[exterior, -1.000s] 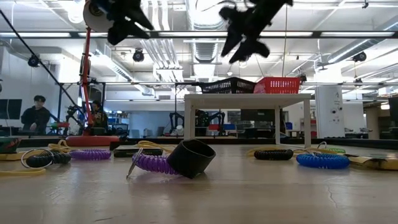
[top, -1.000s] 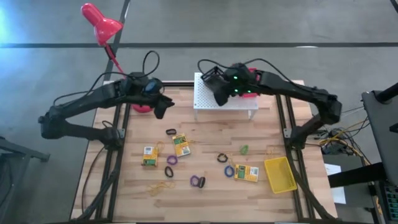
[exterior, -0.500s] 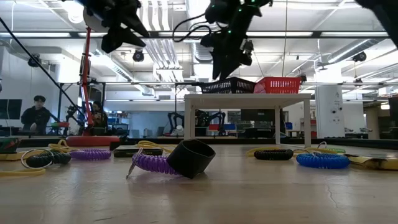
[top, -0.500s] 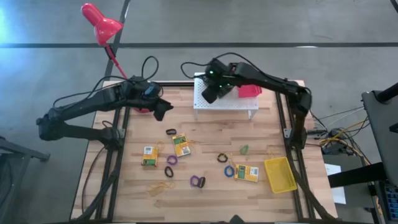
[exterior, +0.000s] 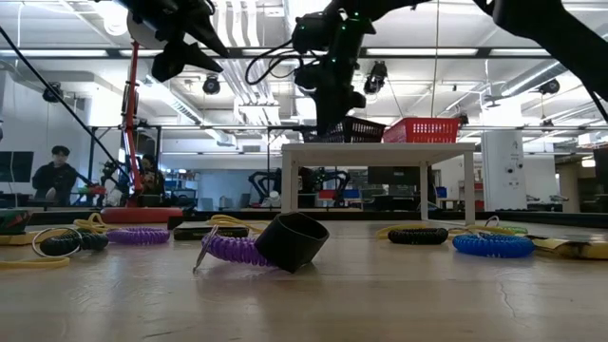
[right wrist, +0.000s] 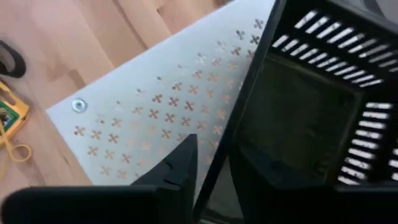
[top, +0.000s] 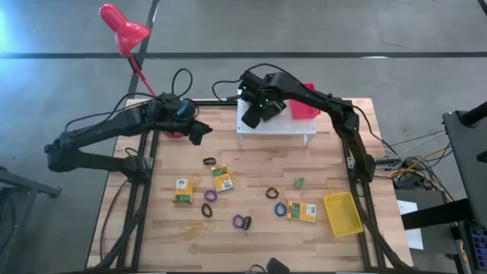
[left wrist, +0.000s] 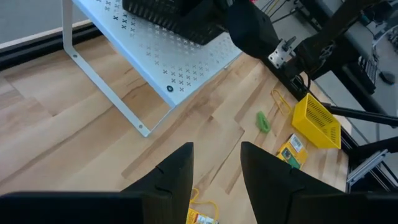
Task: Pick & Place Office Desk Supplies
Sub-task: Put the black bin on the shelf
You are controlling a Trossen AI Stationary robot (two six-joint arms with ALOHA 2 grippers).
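The step in hand looks like a grasp on the black tray [right wrist: 305,106] that sits on top of the white perforated stand [top: 283,125]. The right gripper [top: 253,114] is over the stand's end nearest the left arm, and in the right wrist view its fingers [right wrist: 177,167] straddle the tray's slatted rim: one finger lies outside the wall, against the stand's top, and the other is inside the tray. They are narrowed around that wall, but whether they already pinch it I cannot tell. The red tray [top: 303,111] stands beyond the fingers, at the stand's other end, apart from them.

The next move, as I judge it, calls for finishing the squeeze on the thin rim, then lifting straight up so the tray clears the stand without dragging.

The right arm reaches in a long arc from its base across to the stand, wrist bent downward. The left gripper [top: 199,132] hangs above the desk [top: 251,171] just beside the stand's leg, its fingers [left wrist: 176,179] partly open and empty. Below them on the desk lie the card boxes [top: 222,177], the rings [top: 241,222] and the yellow tray [top: 343,213], all well apart from both sets of fingers.
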